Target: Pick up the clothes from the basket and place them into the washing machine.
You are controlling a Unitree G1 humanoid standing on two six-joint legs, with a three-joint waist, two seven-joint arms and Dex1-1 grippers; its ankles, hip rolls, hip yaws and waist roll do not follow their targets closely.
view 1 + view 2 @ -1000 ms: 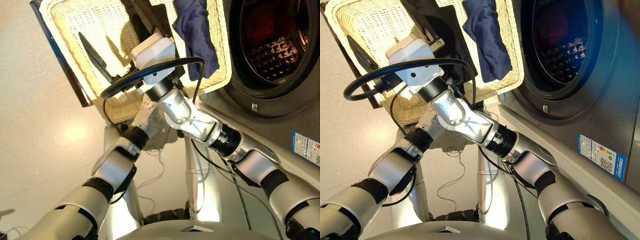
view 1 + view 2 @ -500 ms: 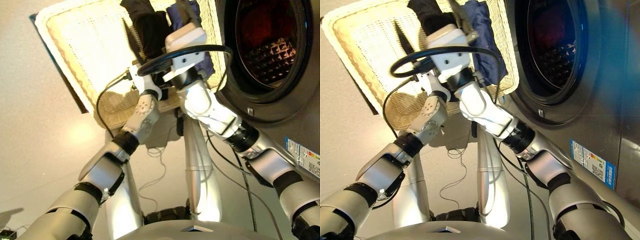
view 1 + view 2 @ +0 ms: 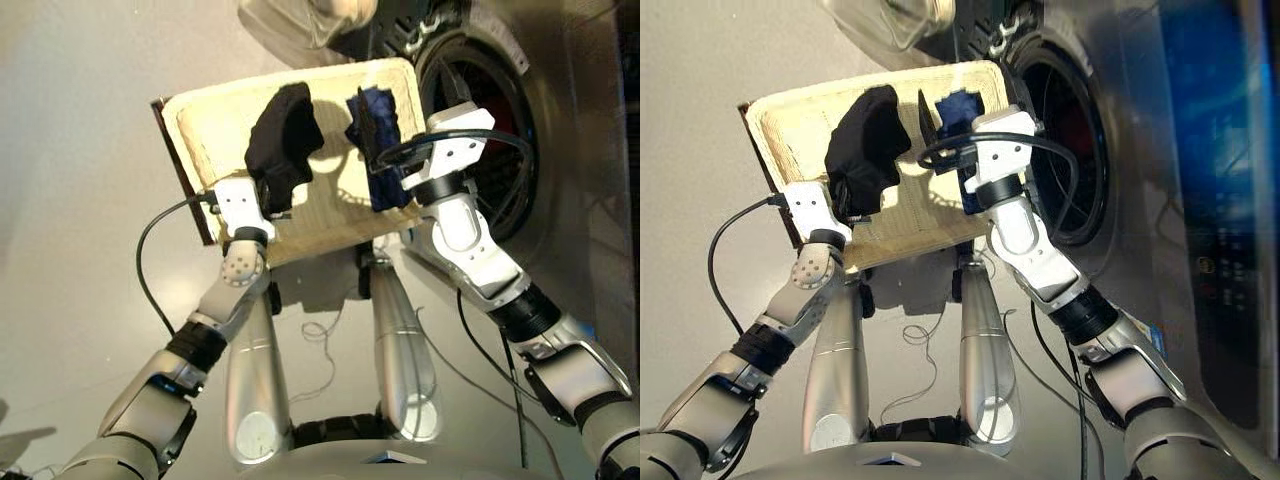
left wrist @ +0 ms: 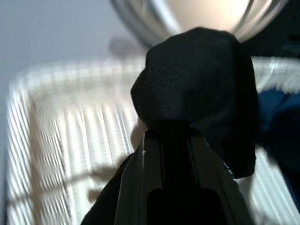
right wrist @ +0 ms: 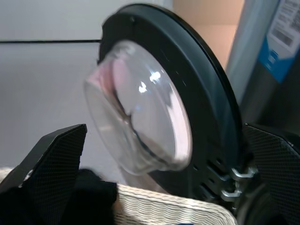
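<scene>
Left hand [image 3: 268, 205] now lifted, clenched on black garment [image 3: 283, 145], right hand [image 3: 368, 135] released, raised beside navy garment [image 3: 383, 140]

Laundry area: front-loading washing machine [image 3: 1095, 150], wicker basket [image 3: 225, 125], plain floor [image 3: 80, 200].

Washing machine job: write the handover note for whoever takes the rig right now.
Left tool: shut on the black garment, lifted above the basket.
Right tool: open, holding nothing, next to the navy garment at the basket's end by the washing machine.
Door is open; something red shows in the drum.
Left: load black, then navy.
</scene>
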